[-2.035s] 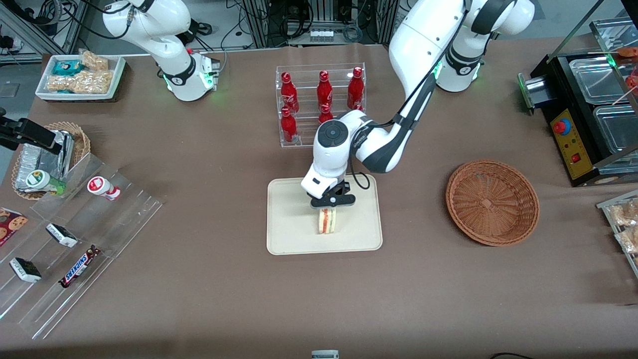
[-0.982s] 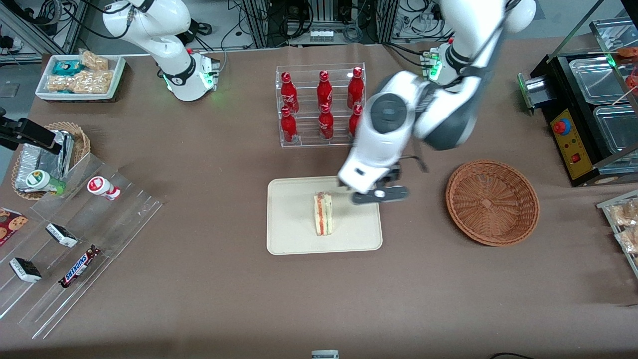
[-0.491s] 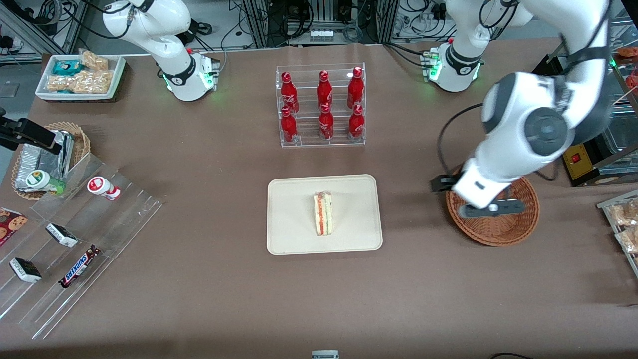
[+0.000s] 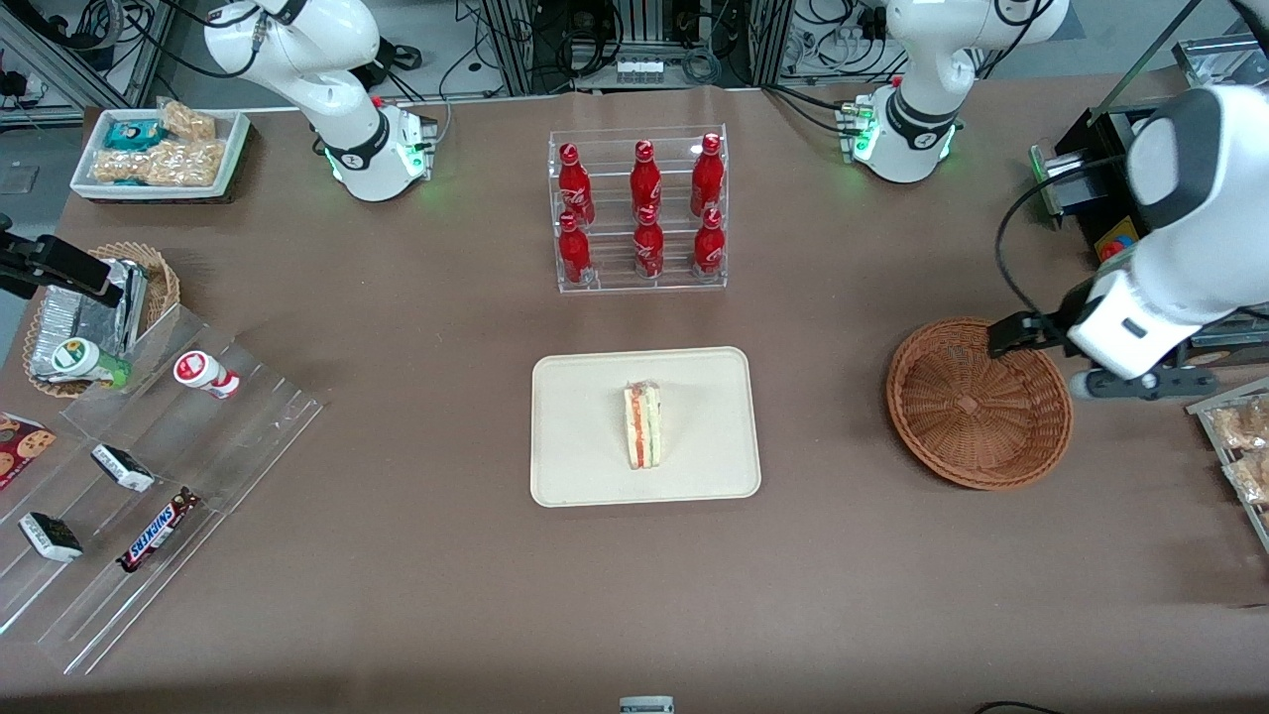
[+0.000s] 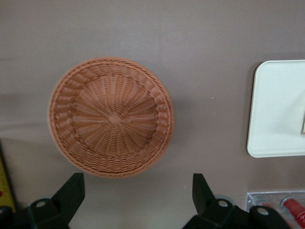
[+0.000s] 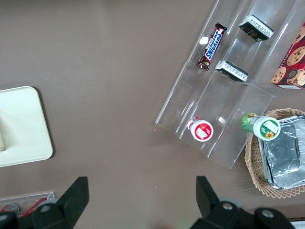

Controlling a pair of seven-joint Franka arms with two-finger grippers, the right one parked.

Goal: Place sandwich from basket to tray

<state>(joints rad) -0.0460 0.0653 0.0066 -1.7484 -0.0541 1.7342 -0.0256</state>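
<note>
A: Where is the sandwich (image 4: 642, 425) now?

B: It stands on its edge in the middle of the tray (image 4: 575, 466); the filling edge points to 6 o'clock in the front view, toward that camera; nothing touches it.

A: And the basket (image 4: 979, 404)?

B: It lies at 3 o'clock from the tray, well apart from it, with nothing inside; so I judge the placing step is done, and only the retreat of the arm is in hand.

A: Where is the gripper (image 4: 1140, 385)?

B: It hangs raised at the basket's rim toward the working arm's end of the tabletop (image 4: 397, 555); the jaws stand wide and hold nothing.

A: What does the next move need?

B: Very little, I think; the arm should only go to rest without touching the basket or the snack packs (image 4: 1244, 436) near it.

A: What does one view show that another does not?

B: The left wrist view shows the gripper (image 5: 135, 199) wide apart and the whole bare bottom of the basket (image 5: 110, 117); of the tray (image 5: 276, 109) it shows only one end; the front view alone shows the whole sandwich.
</note>
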